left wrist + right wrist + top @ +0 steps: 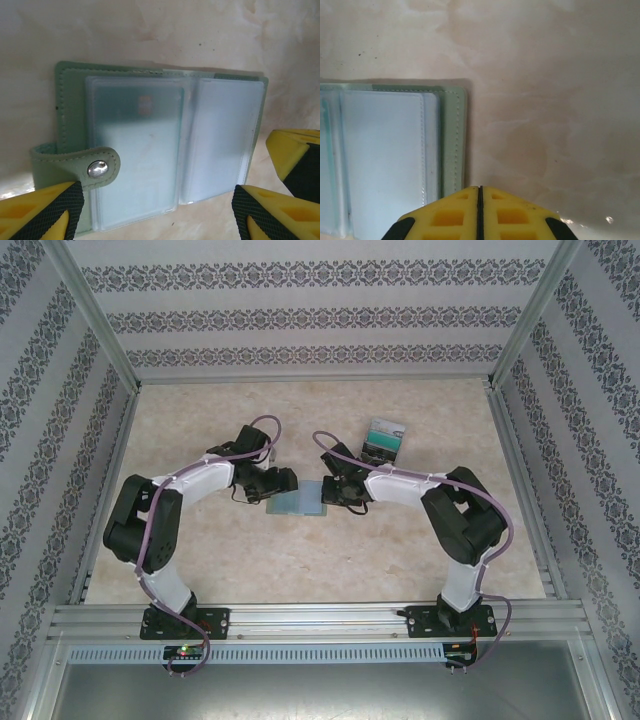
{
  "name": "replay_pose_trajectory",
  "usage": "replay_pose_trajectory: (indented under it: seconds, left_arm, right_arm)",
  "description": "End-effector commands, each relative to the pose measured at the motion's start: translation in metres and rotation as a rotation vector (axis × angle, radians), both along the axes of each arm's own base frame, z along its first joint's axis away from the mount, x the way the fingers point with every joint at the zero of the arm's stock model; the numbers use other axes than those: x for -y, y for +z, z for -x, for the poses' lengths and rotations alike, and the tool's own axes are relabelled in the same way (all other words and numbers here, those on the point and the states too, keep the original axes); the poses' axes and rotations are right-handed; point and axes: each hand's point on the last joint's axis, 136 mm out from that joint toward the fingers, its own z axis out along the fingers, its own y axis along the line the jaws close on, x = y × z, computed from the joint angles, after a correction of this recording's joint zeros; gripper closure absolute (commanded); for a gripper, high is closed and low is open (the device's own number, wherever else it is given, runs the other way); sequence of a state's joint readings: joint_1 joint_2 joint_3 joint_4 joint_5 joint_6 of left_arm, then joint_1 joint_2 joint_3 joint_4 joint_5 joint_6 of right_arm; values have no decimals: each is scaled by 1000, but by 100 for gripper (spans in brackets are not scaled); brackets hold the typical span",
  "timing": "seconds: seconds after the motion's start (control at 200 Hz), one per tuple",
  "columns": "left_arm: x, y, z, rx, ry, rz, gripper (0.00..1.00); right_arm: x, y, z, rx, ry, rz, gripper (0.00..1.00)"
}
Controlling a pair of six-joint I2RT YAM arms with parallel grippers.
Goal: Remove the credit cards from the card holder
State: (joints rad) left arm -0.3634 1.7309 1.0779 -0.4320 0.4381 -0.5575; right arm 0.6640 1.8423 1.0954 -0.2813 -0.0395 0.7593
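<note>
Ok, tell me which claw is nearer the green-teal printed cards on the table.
Right. The right claw sits near-left of the green-teal printed cards; the left claw is farther left, beyond the pale green card holder.

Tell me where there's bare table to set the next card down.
Free: the far-left tabletop beyond the left arm, and the near strip between the card holder and the arm bases. Crowded: the centre, where the left claw and right claw flank the holder, with the credit cards just behind.
</note>
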Motion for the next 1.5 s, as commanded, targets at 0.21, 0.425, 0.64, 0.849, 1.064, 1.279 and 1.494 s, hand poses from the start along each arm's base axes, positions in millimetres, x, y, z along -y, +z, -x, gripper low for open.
replay_pose_trajectory:
  seconds: [0.21,0.425,0.64,0.849,1.064,1.279,1.494]
  left_arm:
    - [17,-1,-4,-2,-34,39,26]
    - [10,-11,3,-37,-29,-7,25]
    - [1,-11,10,-41,-29,-52,25]
    - [3,-16,16,-60,-45,-54,25]
    - [15,-19,14,-65,-58,-11,25]
    - [35,-20,16,-85,-103,53,25]
    - [44,-15,18,-66,-127,57,20]
  right_arm:
    - [-5,-9,-1,-22,-16,-11,97]
    - [-7,-13,0,-38,-13,-15,98]
    - [-10,-16,1,-48,-7,-18,98]
    - [-11,-17,2,-54,-4,-20,98]
    - [-16,-19,4,-63,6,-24,98]
    - [-19,-21,7,-73,10,-24,97]
    - [-19,-22,9,-75,11,-23,98]
